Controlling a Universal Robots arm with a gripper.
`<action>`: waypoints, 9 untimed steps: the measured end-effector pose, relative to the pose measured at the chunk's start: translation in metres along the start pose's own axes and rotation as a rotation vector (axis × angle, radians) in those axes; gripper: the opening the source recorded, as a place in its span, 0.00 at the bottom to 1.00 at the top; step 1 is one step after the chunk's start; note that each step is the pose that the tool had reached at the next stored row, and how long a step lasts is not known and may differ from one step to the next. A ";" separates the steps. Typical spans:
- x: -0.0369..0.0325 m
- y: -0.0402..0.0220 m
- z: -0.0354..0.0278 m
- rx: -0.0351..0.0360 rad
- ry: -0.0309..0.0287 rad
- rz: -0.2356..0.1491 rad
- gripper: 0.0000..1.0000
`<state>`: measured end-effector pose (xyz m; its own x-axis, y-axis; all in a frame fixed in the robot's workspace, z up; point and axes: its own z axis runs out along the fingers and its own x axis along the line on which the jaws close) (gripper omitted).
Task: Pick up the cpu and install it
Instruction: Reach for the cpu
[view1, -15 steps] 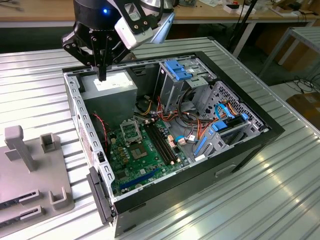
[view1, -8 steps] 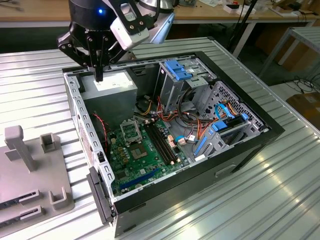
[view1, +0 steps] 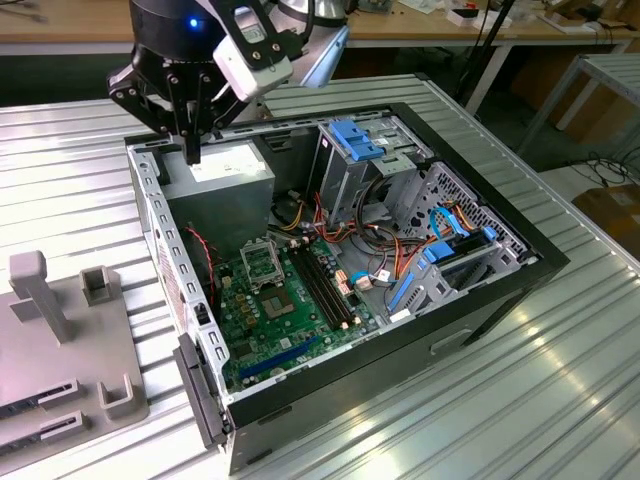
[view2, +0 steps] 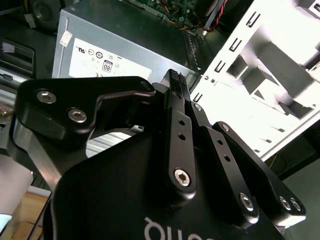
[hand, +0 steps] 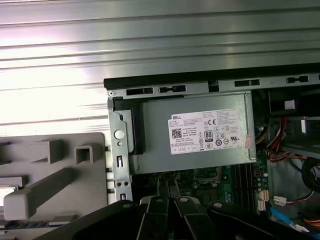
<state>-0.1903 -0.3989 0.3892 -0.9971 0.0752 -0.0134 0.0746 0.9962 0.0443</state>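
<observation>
My gripper (view1: 192, 152) hangs over the back corner of the open computer case (view1: 520, 262), at the exterior view's left. It is just above the grey power supply (view1: 228, 182). Its two black fingers are pressed together and nothing shows between their tips in either wrist view (view2: 175, 79) (hand: 168, 186). The cpu is hidden from me. On the green board (view1: 290, 325), the black-and-silver socket frame (view1: 262, 262) lies below and to the exterior view's right of the gripper. That socket frame (hand: 205, 175) also sits just past the power supply (hand: 200, 132) in the first wrist view.
A grey fixture (view1: 60, 350) with posts and slots lies on the ribbed metal table beside the case, at the exterior view's left. Inside the case are blue drive brackets (view1: 358, 138), coloured cables (view1: 385, 250) and memory slots (view1: 325, 285).
</observation>
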 end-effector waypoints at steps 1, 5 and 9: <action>0.0009 -0.0001 0.0000 0.0001 0.0002 0.000 0.11; 0.0045 -0.0003 0.0001 0.0000 0.0007 0.000 0.11; 0.0086 -0.0006 0.0000 0.0001 0.0010 0.000 0.11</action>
<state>-0.1989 -0.3988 0.3890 -0.9971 0.0753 -0.0124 0.0747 0.9962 0.0442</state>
